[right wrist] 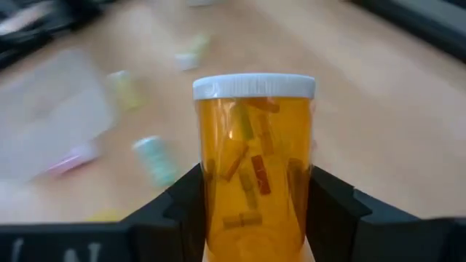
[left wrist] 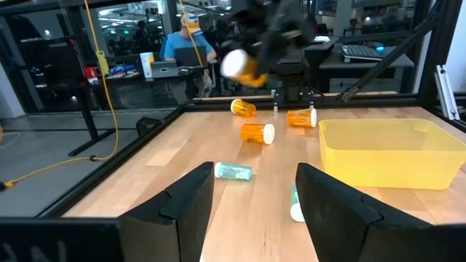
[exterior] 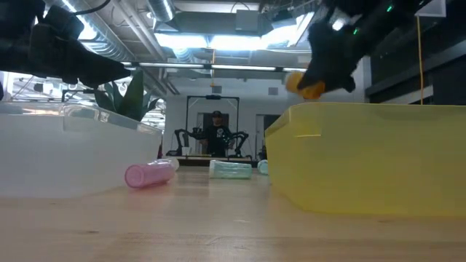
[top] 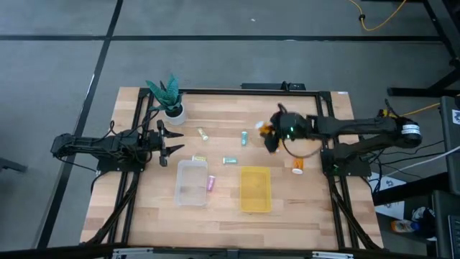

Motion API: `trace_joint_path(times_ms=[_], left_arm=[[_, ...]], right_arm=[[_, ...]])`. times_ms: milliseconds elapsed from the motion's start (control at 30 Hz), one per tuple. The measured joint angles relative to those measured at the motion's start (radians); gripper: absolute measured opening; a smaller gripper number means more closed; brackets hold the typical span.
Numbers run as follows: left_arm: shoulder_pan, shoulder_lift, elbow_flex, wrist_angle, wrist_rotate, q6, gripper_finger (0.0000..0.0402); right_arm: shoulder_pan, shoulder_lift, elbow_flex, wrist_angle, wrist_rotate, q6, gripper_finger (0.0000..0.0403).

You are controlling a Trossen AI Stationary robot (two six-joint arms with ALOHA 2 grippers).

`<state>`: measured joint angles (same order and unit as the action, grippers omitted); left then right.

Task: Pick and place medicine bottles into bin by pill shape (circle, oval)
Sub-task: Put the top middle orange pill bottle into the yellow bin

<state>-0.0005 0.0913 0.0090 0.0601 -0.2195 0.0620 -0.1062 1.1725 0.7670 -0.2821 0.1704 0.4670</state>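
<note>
My right gripper (top: pixel 272 135) is shut on an orange medicine bottle (right wrist: pixel 255 160) with a white cap, above the table just past the far end of the yellow bin (top: pixel 255 189). It also shows in the low view (exterior: pixel 306 84) and the left wrist view (left wrist: pixel 240 67). My left gripper (top: pixel 169 147) is open and empty, left of the clear bin (top: pixel 192 181). A pink bottle (top: pixel 211 183) lies beside the clear bin. Teal and pale green bottles (top: pixel 230 160) lie on their sides mid-table. An orange bottle (top: pixel 297 167) lies to the right. My right gripper pinches the orange bottle's body (right wrist: pixel 218 218) between its two fingers (right wrist: pixel 182 207), on two opposite sides. The bottle lies along the fingers, with its white cap (right wrist: pixel 253 86) past the fingertips. It is lifted clear of the table and tilted.
A potted plant (top: pixel 169 97) stands at the far left corner. Three orange bottles (left wrist: pixel 257 133) lie on the table's right part in the left wrist view. A teal bottle (left wrist: pixel 233 172) lies ahead of my left gripper (left wrist: pixel 251 211). A person (exterior: pixel 216 131) stands behind the table.
</note>
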Motion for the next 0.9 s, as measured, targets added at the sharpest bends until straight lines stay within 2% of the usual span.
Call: trace_joint_path(times_ms=[200, 400, 600, 900], left_arm=[[0.000, 0.000, 0.000, -0.001, 0.000, 0.000, 0.0190], [0.000, 0.000, 0.000, -0.001, 0.000, 0.000, 0.0190], [0.000, 0.000, 0.000, -0.001, 0.000, 0.000, 0.0190], [0.000, 0.000, 0.000, 0.000, 0.000, -0.001, 0.0190]], right_arm=[[0.224, 0.018, 0.000, 0.063, -0.008, 0.040, 0.0177], [0.367, 0.060, 0.000, 0.068, 0.016, 0.053, 0.0178], [0.440, 0.115, 0.000, 0.126, 0.012, 0.054, 0.0187], [0.451, 0.144, 0.000, 0.183, 0.013, 0.052, 0.0195]])
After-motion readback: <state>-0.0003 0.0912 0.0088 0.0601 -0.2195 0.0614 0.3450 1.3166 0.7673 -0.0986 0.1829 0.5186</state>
